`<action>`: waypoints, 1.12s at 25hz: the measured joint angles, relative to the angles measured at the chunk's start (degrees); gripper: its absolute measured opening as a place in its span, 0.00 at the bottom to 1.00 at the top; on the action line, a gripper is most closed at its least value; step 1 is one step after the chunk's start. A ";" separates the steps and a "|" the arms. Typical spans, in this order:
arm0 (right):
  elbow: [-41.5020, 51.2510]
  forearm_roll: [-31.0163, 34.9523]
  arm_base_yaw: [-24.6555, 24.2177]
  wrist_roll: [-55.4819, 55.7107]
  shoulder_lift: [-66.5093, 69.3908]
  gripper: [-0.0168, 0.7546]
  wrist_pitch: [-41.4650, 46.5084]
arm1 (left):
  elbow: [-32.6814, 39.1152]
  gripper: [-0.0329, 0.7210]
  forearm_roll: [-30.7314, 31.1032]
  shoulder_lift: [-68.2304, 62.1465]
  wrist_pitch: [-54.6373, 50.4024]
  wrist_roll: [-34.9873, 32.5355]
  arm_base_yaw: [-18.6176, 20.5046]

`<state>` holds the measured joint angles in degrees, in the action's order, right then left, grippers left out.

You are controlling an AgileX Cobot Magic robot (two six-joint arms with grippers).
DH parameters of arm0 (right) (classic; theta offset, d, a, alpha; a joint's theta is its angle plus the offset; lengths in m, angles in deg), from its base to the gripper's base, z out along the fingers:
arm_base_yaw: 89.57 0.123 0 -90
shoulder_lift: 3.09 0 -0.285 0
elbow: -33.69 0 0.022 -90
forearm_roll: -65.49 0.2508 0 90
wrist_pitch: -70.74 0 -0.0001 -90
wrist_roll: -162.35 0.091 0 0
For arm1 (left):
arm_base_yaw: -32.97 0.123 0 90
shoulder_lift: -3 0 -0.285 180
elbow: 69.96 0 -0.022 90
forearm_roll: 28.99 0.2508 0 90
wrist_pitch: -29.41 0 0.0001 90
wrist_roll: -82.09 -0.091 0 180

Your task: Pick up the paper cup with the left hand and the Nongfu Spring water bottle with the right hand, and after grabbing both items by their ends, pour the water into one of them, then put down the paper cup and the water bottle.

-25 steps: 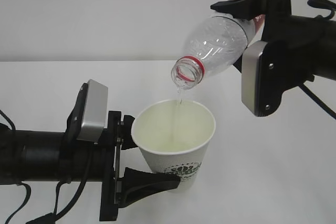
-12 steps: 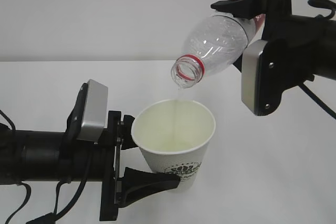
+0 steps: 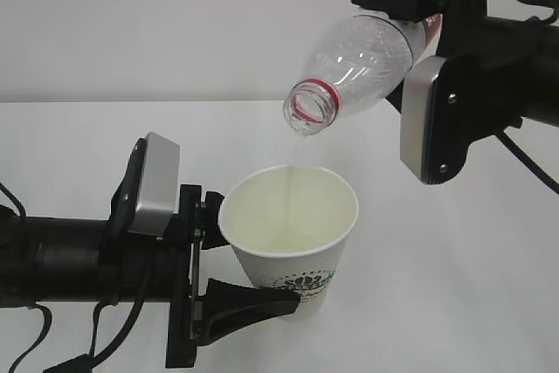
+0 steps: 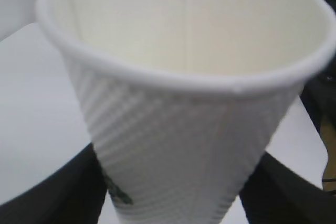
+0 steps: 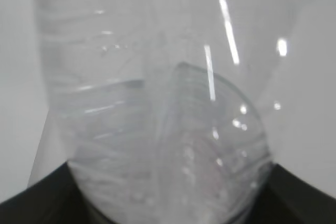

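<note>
Two grippers each hold one thing. Near and left, the left hand (image 3: 229, 261) clamps its jaws round the lower part of the cup (image 3: 293, 238), which stands upright, mouth up, water (image 3: 284, 238) pooled inside. Farther, up and right, the right hand (image 3: 417, 45) grips the bottle (image 3: 358, 67) near its base, long axis tilted, open neck pointing down-left just above the cup's mouth.

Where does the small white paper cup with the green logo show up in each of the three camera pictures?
Exterior view: the small white paper cup stands low and centre, clamped in the left gripper.
Left wrist view: the cup fills nearly the whole picture, seen from close beside it.
Right wrist view: not in it; only the clear plastic bottle.
Shared landmark: the cup's rolled white rim.
</note>
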<state>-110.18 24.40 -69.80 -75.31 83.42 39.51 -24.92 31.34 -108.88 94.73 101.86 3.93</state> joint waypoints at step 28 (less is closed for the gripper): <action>0.00 0.85 0.00 -1.08 0.00 0.67 -0.22 | 0.00 0.75 -1.41 0.00 -0.08 0.00 -1.72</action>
<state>-110.18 25.25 -69.80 -76.39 83.42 39.29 -24.92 29.93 -108.88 94.65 101.86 2.21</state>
